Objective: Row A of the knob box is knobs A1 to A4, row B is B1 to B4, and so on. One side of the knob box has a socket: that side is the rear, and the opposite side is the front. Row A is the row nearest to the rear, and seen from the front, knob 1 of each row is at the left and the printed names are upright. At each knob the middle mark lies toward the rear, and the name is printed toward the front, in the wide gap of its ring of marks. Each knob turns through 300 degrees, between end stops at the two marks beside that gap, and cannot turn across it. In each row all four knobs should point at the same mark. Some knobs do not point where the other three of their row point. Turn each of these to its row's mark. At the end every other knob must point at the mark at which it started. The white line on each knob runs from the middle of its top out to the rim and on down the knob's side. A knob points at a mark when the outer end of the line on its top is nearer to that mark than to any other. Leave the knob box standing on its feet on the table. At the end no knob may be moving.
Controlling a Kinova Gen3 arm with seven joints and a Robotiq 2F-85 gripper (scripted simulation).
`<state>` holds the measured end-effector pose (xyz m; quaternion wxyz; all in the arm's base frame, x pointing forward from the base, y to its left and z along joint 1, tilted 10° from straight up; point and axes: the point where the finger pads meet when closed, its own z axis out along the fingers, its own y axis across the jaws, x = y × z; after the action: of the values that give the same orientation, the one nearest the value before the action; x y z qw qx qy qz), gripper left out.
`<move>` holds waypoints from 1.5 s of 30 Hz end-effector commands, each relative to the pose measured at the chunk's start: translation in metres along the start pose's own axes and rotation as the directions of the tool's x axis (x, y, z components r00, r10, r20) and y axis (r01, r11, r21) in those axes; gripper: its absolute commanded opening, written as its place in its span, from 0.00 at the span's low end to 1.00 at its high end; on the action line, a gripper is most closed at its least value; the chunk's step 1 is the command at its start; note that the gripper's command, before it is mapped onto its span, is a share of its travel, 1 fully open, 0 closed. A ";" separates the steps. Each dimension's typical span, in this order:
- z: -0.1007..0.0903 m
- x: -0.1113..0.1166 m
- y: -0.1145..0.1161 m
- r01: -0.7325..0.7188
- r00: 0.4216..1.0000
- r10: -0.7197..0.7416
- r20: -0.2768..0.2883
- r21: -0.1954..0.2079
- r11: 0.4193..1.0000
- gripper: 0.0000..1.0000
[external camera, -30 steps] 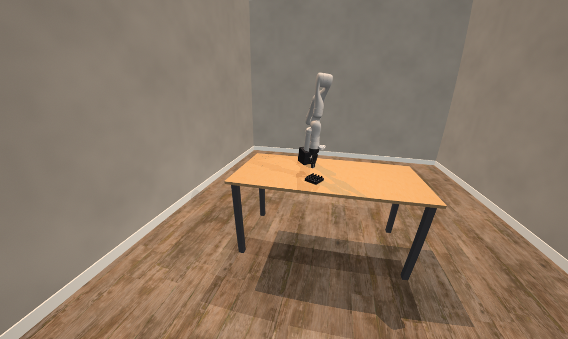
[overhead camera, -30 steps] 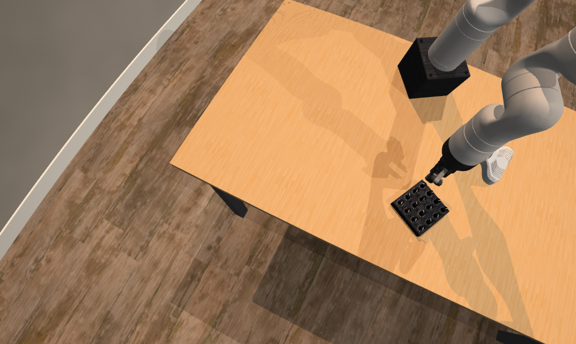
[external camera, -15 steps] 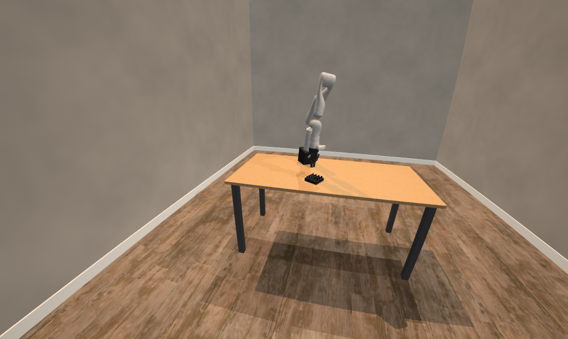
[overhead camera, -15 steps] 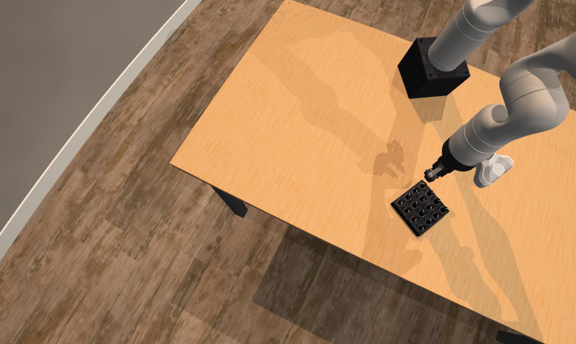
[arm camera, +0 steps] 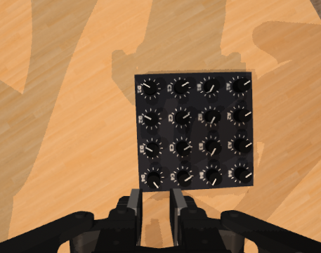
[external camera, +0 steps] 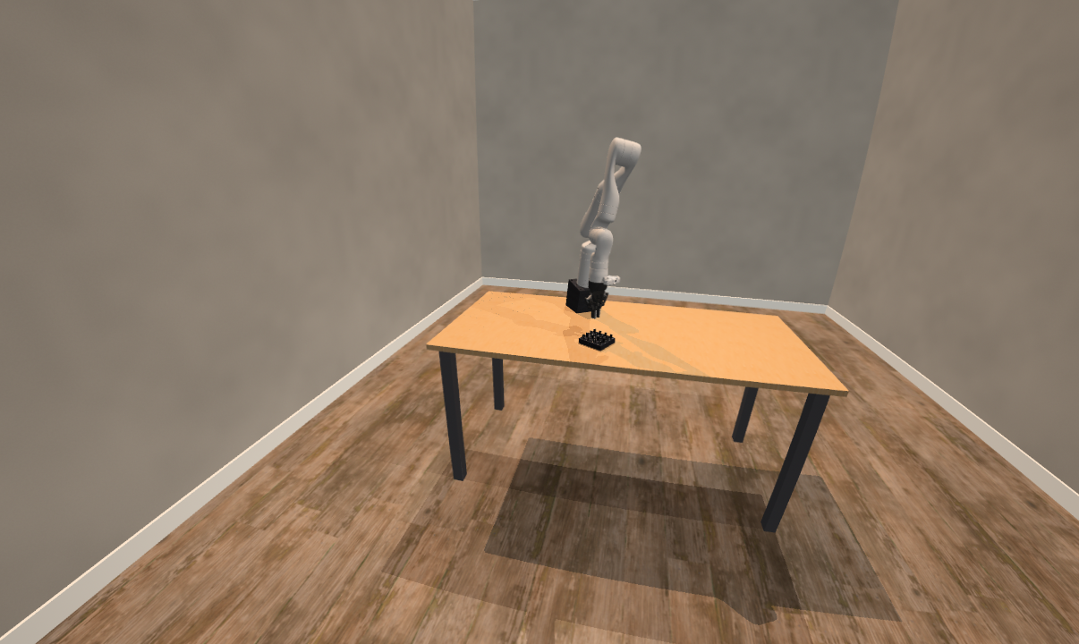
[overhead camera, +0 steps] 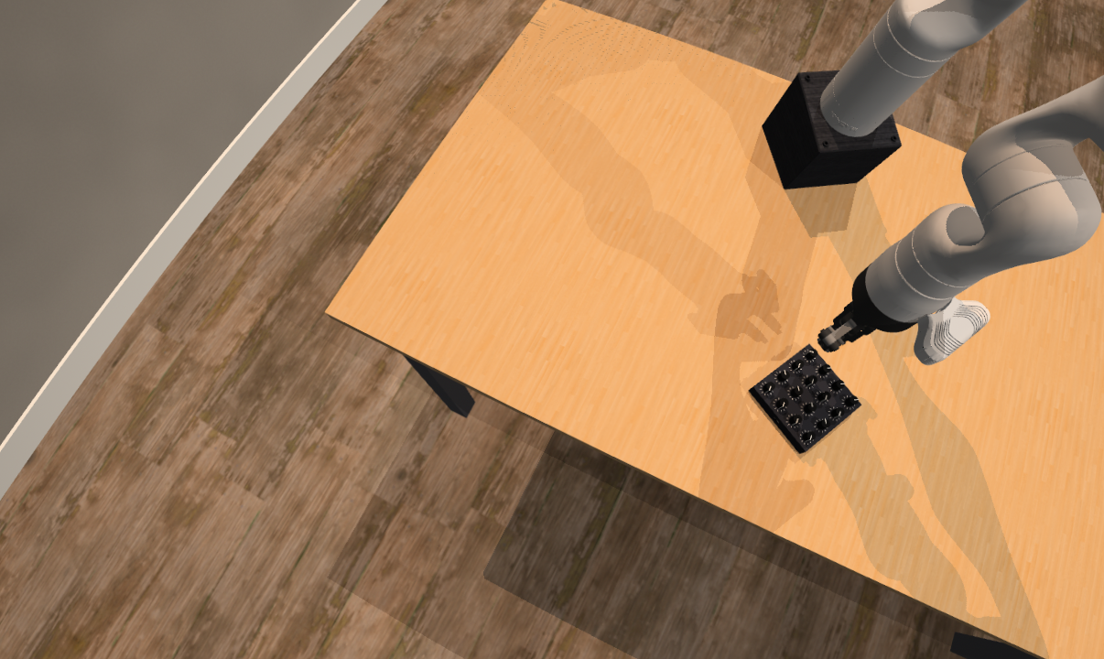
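The black knob box [overhead camera: 775,421] [external camera: 599,347] [arm camera: 164,102] stands on the table. In the wrist view its names read sideways, row D at left and row A at right. The lines of knobs D1 [arm camera: 150,88], D2 [arm camera: 151,119] and D3 [arm camera: 152,150] point upper left; that of D4 [arm camera: 153,178] points lower right. Row C lines all point upper right, row B lower left, row A upper right. My gripper [overhead camera: 826,340] [external camera: 595,315] [arm camera: 156,202] is partly open with nothing between its fingers, above the box's height, its tips just beyond the D4 corner in the wrist view. The socket is not visible.
The wooden table [overhead camera: 539,286] [external camera: 711,336] carries the arm's black base [overhead camera: 802,139] [external camera: 577,296], behind the box. The table's near edge lies beyond the box in the top view. Arm shadows fall across the table and box surroundings.
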<state>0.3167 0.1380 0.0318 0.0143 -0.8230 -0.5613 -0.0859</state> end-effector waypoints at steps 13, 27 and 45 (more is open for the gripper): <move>0.000 0.000 0.000 0.001 1.000 -0.001 -0.001 -0.001 1.000 0.19; 0.000 0.000 0.000 0.001 1.000 -0.001 -0.001 -0.001 1.000 0.19; 0.008 0.000 0.000 0.001 1.000 -0.001 -0.001 -0.001 1.000 0.19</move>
<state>0.3175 0.1413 0.0259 0.0139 -0.8211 -0.5639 -0.0873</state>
